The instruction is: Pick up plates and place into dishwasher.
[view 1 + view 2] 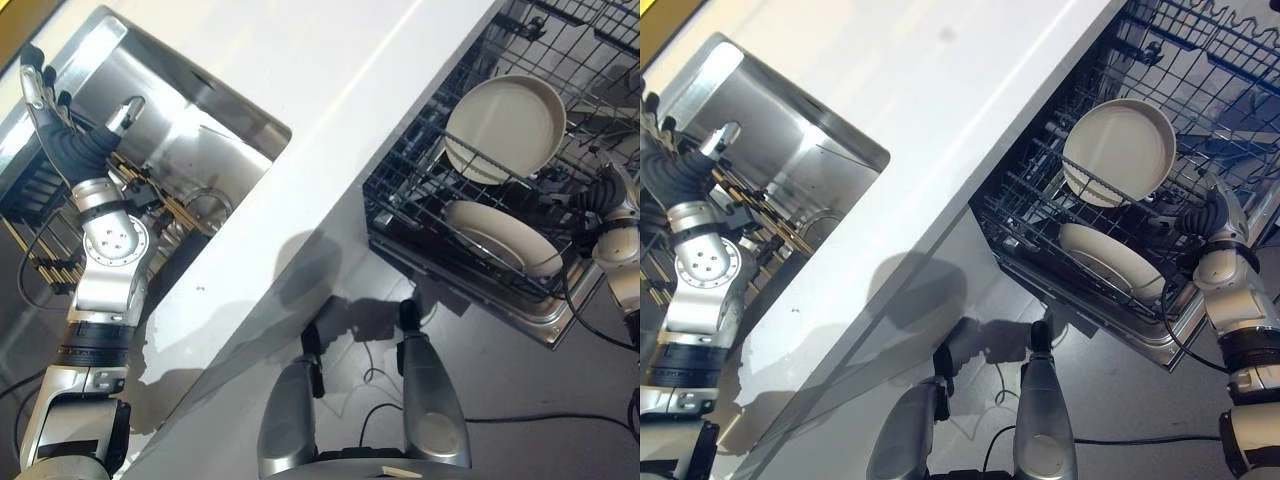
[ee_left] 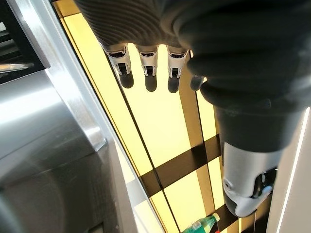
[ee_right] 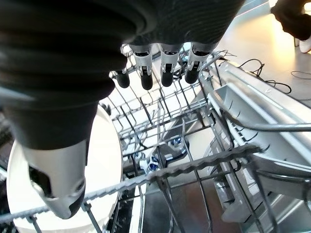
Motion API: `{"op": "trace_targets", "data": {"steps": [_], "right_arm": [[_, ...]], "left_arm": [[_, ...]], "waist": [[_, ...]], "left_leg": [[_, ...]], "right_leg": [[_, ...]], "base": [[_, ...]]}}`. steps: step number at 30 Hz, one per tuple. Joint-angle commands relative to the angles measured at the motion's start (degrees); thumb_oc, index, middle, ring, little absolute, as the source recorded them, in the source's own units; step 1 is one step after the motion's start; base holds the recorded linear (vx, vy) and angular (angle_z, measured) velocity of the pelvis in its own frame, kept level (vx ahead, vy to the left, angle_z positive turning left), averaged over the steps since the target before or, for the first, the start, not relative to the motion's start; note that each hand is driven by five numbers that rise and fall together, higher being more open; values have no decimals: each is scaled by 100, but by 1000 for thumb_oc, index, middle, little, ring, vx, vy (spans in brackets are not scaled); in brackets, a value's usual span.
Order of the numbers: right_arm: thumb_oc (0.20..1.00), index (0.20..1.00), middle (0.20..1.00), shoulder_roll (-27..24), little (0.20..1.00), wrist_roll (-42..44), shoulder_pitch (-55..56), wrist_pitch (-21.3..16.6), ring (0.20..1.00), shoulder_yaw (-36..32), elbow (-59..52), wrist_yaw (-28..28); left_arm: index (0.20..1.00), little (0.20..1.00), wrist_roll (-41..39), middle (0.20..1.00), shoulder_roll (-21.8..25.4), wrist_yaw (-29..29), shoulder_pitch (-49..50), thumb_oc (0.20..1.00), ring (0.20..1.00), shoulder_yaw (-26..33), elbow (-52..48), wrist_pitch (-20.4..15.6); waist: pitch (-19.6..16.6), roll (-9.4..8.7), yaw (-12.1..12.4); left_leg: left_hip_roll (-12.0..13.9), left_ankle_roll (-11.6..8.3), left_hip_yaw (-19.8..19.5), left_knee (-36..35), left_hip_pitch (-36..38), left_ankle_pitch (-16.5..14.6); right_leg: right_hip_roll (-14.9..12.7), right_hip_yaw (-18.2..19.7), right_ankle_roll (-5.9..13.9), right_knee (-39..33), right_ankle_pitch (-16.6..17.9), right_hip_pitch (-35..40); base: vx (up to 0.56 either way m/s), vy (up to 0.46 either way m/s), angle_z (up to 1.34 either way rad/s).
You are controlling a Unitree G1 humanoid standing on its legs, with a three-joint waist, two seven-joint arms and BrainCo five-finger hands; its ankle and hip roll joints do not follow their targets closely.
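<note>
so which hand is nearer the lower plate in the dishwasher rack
Right. The right hand is at the dishwasher rack, just beside the lower plate. The left hand is far off across the counter, over the sink.

Bright overhead light glares off the white table [image 1: 300, 120] and the steel sink [image 1: 190, 130] wall. Soft dark shadows fall across the table's near edge and the floor [image 1: 480, 330]. The dishwasher rack [image 1: 1120, 230] interior looks dim, perhaps underexposed.
</note>
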Motion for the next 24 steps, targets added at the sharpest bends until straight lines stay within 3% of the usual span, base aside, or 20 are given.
{"op": "trace_targets", "data": {"steps": [1, 7, 18, 24], "right_arm": [[1000, 1000, 1000, 157, 1000, -5, 240, -175, 1000, -384, -536, -514], [1000, 1000, 1000, 531, 1000, 52, 773, -397, 1000, -1003, -1395, -1041], [1000, 1000, 1000, 939, 1000, 525, 1074, -930, 1000, -1413, -1513, -2051], [1000, 1000, 1000, 990, 1000, 710, 947, -1157, 1000, -1306, -1251, -1746]], "left_arm": [[1000, 1000, 214, 1000, -136, -6, 208, 1000, 1000, 406, -26, -388], [1000, 1000, 326, 1000, -509, 33, 570, 1000, 1000, 526, -41, -557], [1000, 1000, 306, 1000, -1090, 103, 1055, 1000, 1000, 427, 73, -863], [1000, 1000, 154, 1000, -1151, 165, 992, 1000, 1000, 311, 126, -994]], "waist": [[-484, -216, -177], [-476, -74, -401], [-289, 294, -736], [-184, 454, -868]], "left_leg": [[226, 44, 38, 376, -260, -130], [149, 70, 211, 652, -118, -350], [37, 144, 606, 1288, 8, -796], [5, 136, 745, 1434, 90, -927]], "right_leg": [[-462, 122, 176, -250, -235, 184], [-603, 305, 236, -203, -222, 236], [-887, 691, 337, 226, -310, 27], [-1026, 880, 408, 325, -314, -57]], "base": [[-11, 98, -12], [-10, 168, -13], [19, 180, -21], [47, 122, -27]]}}
